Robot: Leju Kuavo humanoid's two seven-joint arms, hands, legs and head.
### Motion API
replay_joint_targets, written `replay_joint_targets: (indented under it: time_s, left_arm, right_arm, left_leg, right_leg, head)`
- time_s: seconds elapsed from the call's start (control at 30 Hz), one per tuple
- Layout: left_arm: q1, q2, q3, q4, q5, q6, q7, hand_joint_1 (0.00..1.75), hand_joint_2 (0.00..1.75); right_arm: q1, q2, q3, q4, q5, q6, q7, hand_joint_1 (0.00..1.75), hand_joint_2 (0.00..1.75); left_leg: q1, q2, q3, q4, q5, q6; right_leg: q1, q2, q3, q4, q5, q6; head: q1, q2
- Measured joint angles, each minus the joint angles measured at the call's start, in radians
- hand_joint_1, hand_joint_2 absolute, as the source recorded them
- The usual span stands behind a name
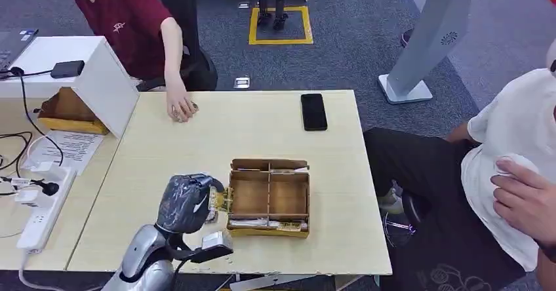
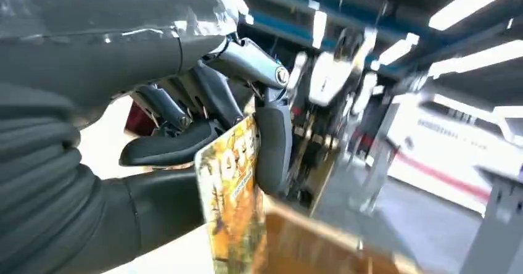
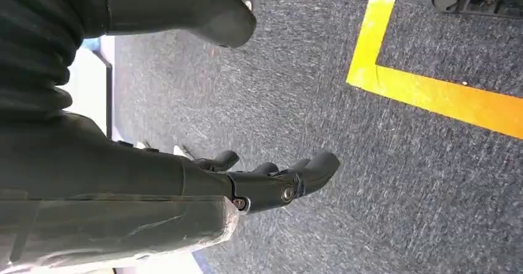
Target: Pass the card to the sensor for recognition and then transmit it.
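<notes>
Beside the cardboard tray (image 1: 269, 196) on the tabletop (image 1: 197, 140), the left hand (image 1: 187, 201) pinches the card (image 2: 231, 209) between thumb and fingers (image 2: 272, 139); sensing and handover remain. The right hand (image 3: 271, 184) hangs, fingers open, holding nothing.

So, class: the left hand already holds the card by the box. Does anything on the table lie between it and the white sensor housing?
Nothing visible does. The left hand pinches the card beside the cardboard box; the tabletop toward the white sensor housing is bare. A person's hand rests just right of that housing.
</notes>
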Motion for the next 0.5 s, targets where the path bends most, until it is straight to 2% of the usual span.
replay_joint_targets:
  time_s: [0.1,0.27,0.5]
  left_arm:
    - [-0.017,0.028,0.022,-0.065,0.022,-0.026,-0.008,1.75,1.75]
    - [-0.034,0.056,0.048,-0.118,0.027,-0.038,-0.008,1.75,1.75]
    - [-0.066,0.078,0.091,-0.127,0.000,-0.045,0.033,1.75,1.75]
  right_arm:
    - [0.001,0.000,-0.005,0.000,0.002,0.000,-0.002,0.00,1.75]
    - [0.002,0.000,-0.010,0.000,0.002,0.003,-0.002,0.00,1.75]
    - [0.002,0.000,-0.012,0.000,0.009,0.004,-0.002,0.00,1.75]
  left_leg:
    - [0.000,0.000,0.000,0.000,0.000,0.000]
    - [0.000,0.000,0.000,0.000,0.000,0.000]
    - [0.000,0.000,0.000,0.000,0.000,0.000]
  right_leg:
    - [0.000,0.000,0.000,0.000,0.000,0.000]
    - [0.000,0.000,0.000,0.000,0.000,0.000]
    - [0.000,0.000,0.000,0.000,0.000,0.000]
  head:
    - [0.000,0.000]
    - [0.000,0.000]
    - [0.000,0.000]
